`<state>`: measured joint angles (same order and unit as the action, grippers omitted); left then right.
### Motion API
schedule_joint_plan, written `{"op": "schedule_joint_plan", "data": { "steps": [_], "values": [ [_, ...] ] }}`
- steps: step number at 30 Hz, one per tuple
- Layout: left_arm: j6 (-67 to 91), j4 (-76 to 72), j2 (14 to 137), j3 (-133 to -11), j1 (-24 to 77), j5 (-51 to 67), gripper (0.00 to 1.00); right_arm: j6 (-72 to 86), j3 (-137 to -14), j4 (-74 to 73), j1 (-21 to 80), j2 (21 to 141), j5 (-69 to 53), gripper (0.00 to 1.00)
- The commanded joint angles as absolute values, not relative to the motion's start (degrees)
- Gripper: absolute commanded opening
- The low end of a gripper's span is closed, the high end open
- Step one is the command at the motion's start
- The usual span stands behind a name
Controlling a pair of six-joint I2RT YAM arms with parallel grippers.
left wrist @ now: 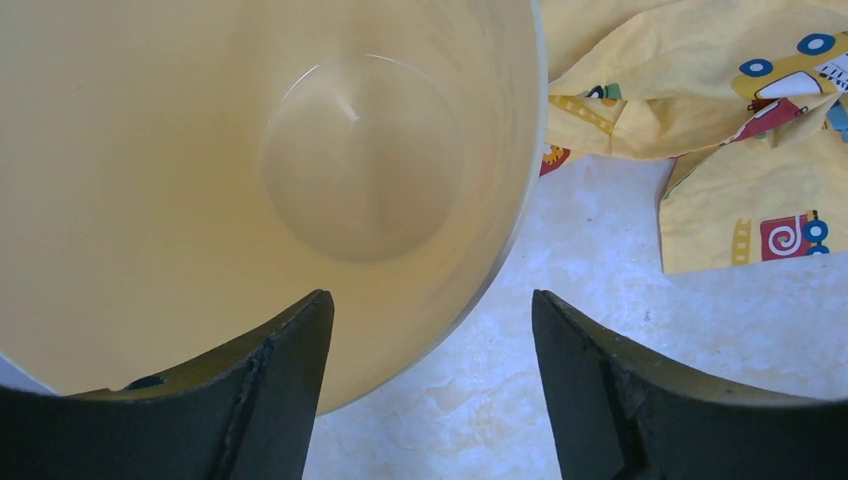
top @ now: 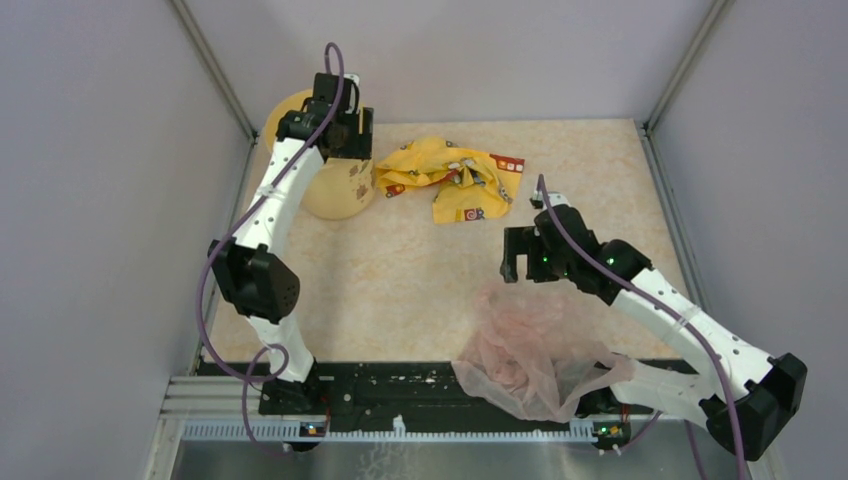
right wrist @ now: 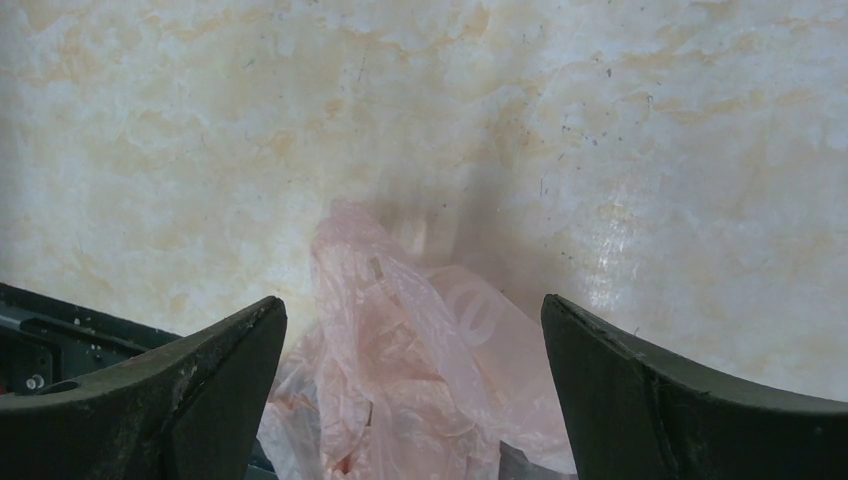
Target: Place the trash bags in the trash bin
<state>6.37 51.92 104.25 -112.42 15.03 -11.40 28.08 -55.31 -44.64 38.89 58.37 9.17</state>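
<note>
The bag lies crumpled at lower centre, outside the empty bin at upper left, so the right gripper hangs over it, jaws wide and empty, likely to grab it, while the left gripper, jaws parted and empty, straddles the bin's rim, perhaps to steady it

Little legible txt; yellow wrapper has cartoon pics and a few letters
</note>
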Motion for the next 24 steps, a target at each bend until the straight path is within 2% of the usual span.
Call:
{"op": "schedule_joint_plan", "data": {
  "steps": [1,4,10,16,22,24],
  "values": [
    [5.81,50.53,103.97,-115.11,14.77,-11.87,0.84,27.87,-58.39,-46.61,39.46,58.80,11.92,0.99],
    [5.64,49.67,102.90,-115.71,14.77,-11.61,0.98,28.18,-57.54,-47.50,39.46,59.23,12.15,0.99],
    [5.01,46.52,98.79,-116.25,14.94,-11.30,0.98,28.87,-55.01,-47.98,39.65,58.74,11.33,0.99],
    [4.60,44.69,92.56,-115.04,17.41,-4.39,0.98,27.82,-51.08,-45.68,41.72,60.86,10.80,0.99],
    [6.38,41.79,84.69,-104.42,28.14,-2.40,0.98,30.96,-48.88,-42.04,44.01,66.23,12.05,0.99],
    [8.61,39.85,81.84,-99.04,29.85,2.29,0.99,32.08,-47.73,-40.92,44.19,67.54,12.70,0.98]
  ]
}}
